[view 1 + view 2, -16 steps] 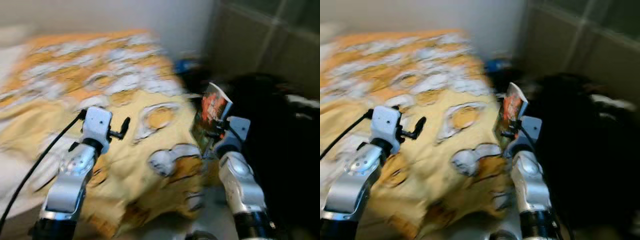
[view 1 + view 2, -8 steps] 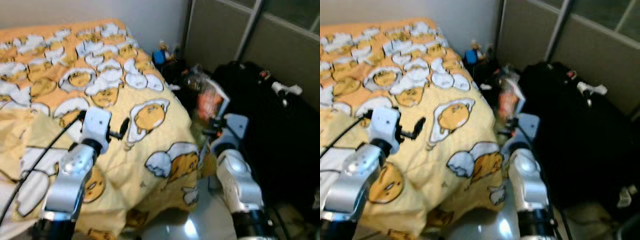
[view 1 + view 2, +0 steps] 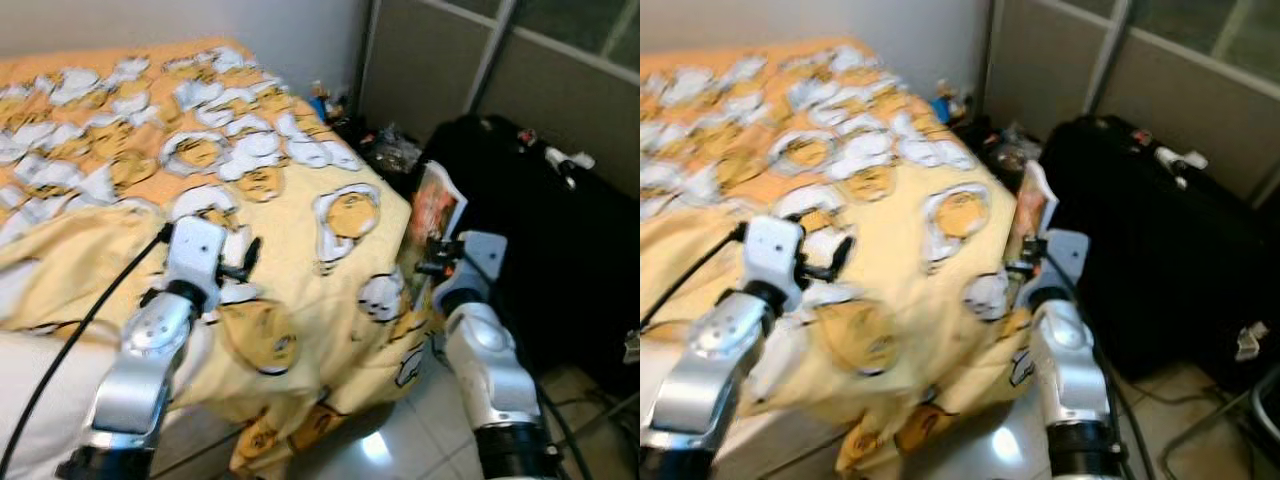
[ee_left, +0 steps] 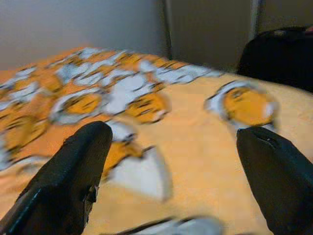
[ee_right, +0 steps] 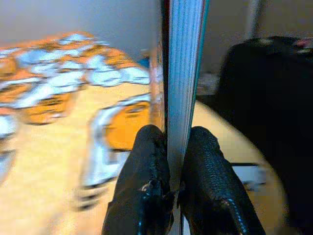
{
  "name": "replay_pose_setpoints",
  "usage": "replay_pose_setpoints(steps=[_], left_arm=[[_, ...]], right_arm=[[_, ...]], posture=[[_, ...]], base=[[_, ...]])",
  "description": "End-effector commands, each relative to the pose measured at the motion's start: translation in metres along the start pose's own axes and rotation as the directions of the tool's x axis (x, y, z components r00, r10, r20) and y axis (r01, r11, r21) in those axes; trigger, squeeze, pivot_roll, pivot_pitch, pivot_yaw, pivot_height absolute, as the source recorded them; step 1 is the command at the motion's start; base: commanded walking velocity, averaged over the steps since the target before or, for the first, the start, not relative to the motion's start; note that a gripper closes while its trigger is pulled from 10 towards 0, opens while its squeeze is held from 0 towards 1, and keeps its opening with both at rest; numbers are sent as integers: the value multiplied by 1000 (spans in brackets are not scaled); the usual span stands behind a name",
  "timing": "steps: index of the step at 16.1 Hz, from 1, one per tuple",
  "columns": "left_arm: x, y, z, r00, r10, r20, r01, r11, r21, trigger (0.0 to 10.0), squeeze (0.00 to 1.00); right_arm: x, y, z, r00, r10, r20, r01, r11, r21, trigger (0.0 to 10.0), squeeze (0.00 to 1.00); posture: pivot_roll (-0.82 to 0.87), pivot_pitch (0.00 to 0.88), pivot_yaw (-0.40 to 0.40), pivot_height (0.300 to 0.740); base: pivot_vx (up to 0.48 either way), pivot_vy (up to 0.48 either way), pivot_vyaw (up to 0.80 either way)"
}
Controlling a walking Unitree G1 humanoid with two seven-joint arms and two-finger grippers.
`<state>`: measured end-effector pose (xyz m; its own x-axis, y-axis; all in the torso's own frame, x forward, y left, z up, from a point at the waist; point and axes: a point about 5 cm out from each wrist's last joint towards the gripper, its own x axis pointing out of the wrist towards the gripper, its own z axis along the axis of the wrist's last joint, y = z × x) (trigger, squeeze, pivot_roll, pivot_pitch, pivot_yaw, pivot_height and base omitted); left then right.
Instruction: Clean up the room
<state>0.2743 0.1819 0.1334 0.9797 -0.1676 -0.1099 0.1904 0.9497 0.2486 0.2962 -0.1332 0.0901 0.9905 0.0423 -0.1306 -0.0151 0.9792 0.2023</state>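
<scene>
The bed (image 3: pixel 60 360) is the largest thing here, and a soft yellow-orange quilt (image 3: pixel 300 200) printed with white and orange egg figures covers it. The cloth looks thick and limp; it lies in loose folds and hangs over the foot edge and the near corner of the bed toward the glossy tiled floor (image 3: pixel 400 440). Beside the bed, on the robot's right, stands a big black suitcase (image 3: pixel 1140 230) with a matte shell. Behind it is a grey panelled sliding door (image 3: pixel 560 90). Some small clutter (image 3: pixel 385 150) lies on the floor at the far corner of the bed; I cannot tell what the pieces are.

The task's thing is a thin paperback book (image 3: pixel 432 212) with a red-orange cover. The right pincer (image 5: pixel 168 169) is clenched on it and holds it upright in the air, just past the foot corner of the bed, between the quilt and the suitcase. In the right wrist view the two black fingers (image 5: pixel 146 161) press the covers from both sides near the lower edge, and the white page block (image 5: pixel 183 73) rises straight above them.

I judge the book to be light and rather flexible, with a smooth cover that may slip, so a hold nearer the spine or the middle would be firmer and would bend the pages less.

The left pincer (image 4: pixel 171 171) is released, its fingers spread wide, and it hovers over the quilt near the bed's near edge.
</scene>
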Motion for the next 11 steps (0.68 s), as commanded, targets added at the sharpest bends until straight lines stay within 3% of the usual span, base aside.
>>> replay_pose_setpoints(steps=[1,6,9,11], left_arm=[[3,-4,6,1000,-5,21,5,1000,-2,10000,0],[8,-4,9,1000,-7,27,7,1000,-2,10000,0],[7,-4,8,1000,-7,25,7,1000,-7,10000,0],[6,-4,7,1000,-4,23,4,1000,-8,10000,0]], right_arm=[[4,0,15,998,16,58,-15,1000,-14,10000,0],[6,-1,24,995,18,101,-14,999,-41,10000,0],[3,10,27,987,113,117,-102,990,-96,10000,0],[1,21,33,970,200,134,-182,973,-139,10000,0]], posture=[[12,0,-58,740],[-1,0,-43,740],[-6,0,-42,740],[-4,0,-42,740]], base=[[0,405,0],[0,405,0],[0,406,0],[0,407,800]])
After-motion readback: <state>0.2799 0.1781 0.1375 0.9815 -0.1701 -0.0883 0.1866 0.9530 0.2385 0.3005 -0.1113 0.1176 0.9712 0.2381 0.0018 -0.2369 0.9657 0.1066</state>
